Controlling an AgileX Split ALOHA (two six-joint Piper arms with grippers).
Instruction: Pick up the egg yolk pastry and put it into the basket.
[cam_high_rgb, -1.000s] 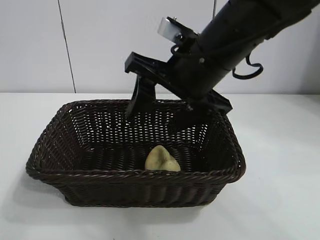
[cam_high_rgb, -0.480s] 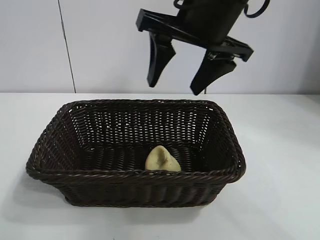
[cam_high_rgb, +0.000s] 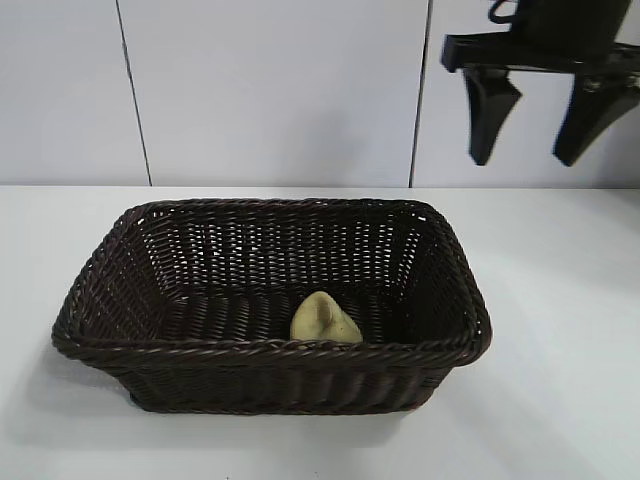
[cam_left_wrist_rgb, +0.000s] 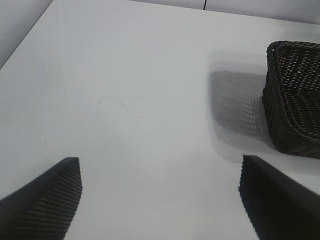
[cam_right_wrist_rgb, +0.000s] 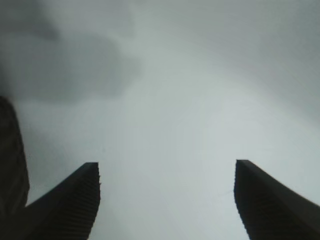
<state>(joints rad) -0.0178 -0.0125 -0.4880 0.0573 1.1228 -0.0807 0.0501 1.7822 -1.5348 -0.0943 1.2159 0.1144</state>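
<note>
The egg yolk pastry (cam_high_rgb: 323, 320), pale cream-yellow, lies inside the dark brown wicker basket (cam_high_rgb: 100, 270) close to its front wall. My right gripper (cam_high_rgb: 523, 150) hangs open and empty high above the table, to the right of the basket and well clear of it; its wrist view (cam_right_wrist_rgb: 167, 170) shows only bare white table between the fingers. My left gripper (cam_left_wrist_rgb: 160, 167) is open and empty over bare table, with a corner of the basket (cam_left_wrist_rgb: 295, 95) off to one side. The left arm does not show in the exterior view.
A white table (cam_high_rgb: 560, 330) surrounds the basket, with a pale panelled wall (cam_high_rgb: 270, 90) behind. The basket's shadow (cam_left_wrist_rgb: 235, 112) falls on the table beside it.
My right gripper, open throughout, has risen out of the basket and swung up and to the right. The pastry stays where it lay in the basket.
</note>
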